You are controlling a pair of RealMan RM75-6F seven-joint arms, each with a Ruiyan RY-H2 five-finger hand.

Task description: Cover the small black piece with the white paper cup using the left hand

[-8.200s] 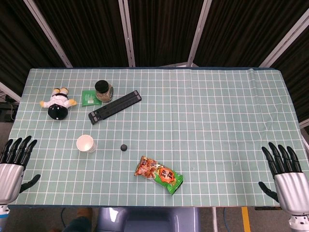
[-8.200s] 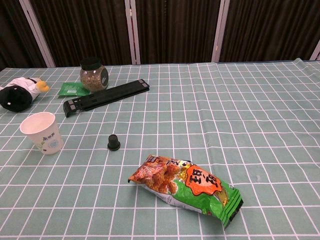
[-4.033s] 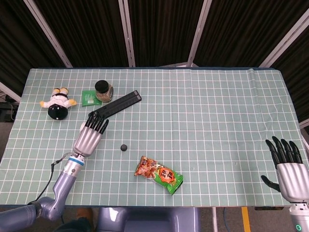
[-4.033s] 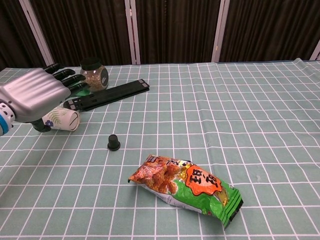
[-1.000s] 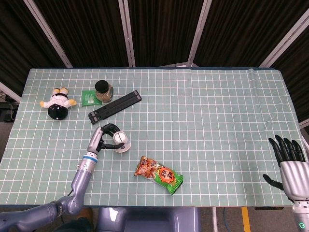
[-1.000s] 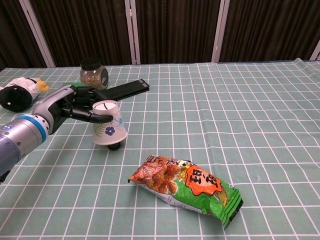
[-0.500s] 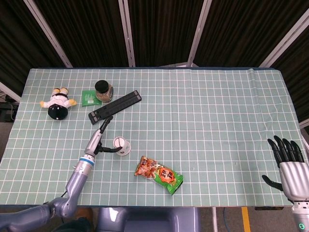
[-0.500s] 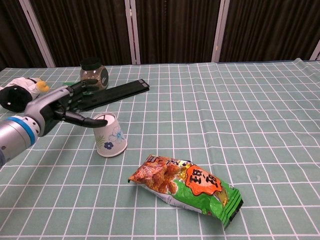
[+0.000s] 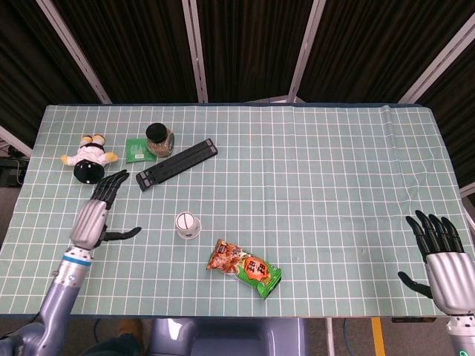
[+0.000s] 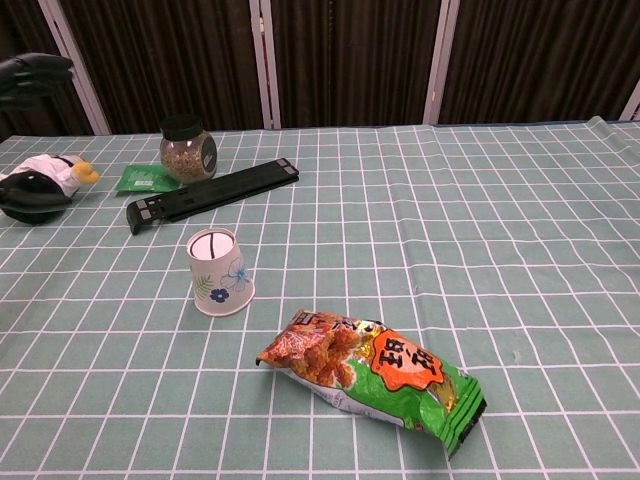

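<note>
The white paper cup [image 9: 188,224] [image 10: 219,271] stands upside down on the table, with its flower print showing in the chest view. The small black piece is hidden; no part of it shows in either view. My left hand [image 9: 98,213] hovers well to the left of the cup, apart from it, fingers spread and holding nothing. In the chest view only its dark fingertips [image 10: 30,75] show at the top left corner. My right hand [image 9: 443,261] is at the table's front right corner, fingers apart and empty.
A snack bag [image 9: 243,268] [image 10: 372,377] lies right of the cup toward the front. Behind the cup are a black bar [image 9: 177,164], a jar [image 9: 159,139], a green packet [image 9: 136,150] and a plush toy [image 9: 90,159]. The table [image 9: 334,178] carries a green checked cloth.
My left hand has let go of the upturned cup and drawn back to the left. The cup stays where it was set, over the spot of the black piece.
</note>
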